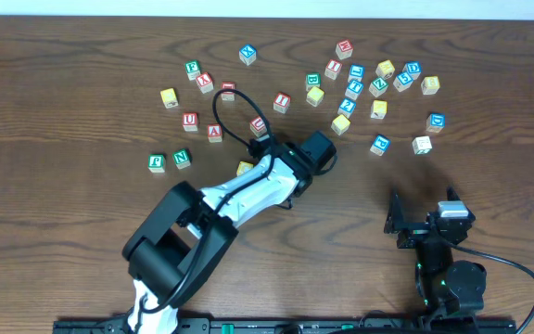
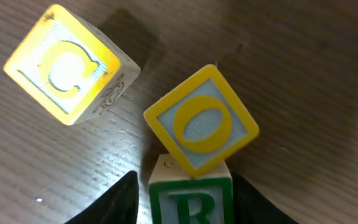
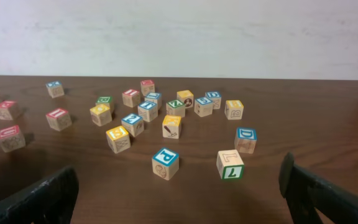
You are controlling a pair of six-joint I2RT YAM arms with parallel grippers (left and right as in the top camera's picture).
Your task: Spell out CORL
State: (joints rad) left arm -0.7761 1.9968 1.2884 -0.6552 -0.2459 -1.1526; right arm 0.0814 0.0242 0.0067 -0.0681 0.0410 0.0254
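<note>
In the left wrist view a yellow C block point(image 2: 67, 65) lies at the upper left, and a yellow O block point(image 2: 201, 127) lies turned cornerwise to its right. A green R block point(image 2: 191, 199) sits between the fingers of my left gripper point(image 2: 185, 190), touching the O block's near corner. In the overhead view the left gripper point(image 1: 281, 160) covers these blocks; only a yellow one point(image 1: 245, 168) peeks out. The L block point(image 3: 230, 163) stands ahead of my open, empty right gripper point(image 3: 179, 193), which shows in the overhead view point(image 1: 420, 221) at the lower right.
Several loose letter blocks are scattered across the far half of the table point(image 1: 82, 223), in a left cluster point(image 1: 190, 121) and a right cluster point(image 1: 378, 88). A blue P block point(image 3: 166, 163) stands left of the L block. A black cable point(image 1: 235, 111) loops by the left arm.
</note>
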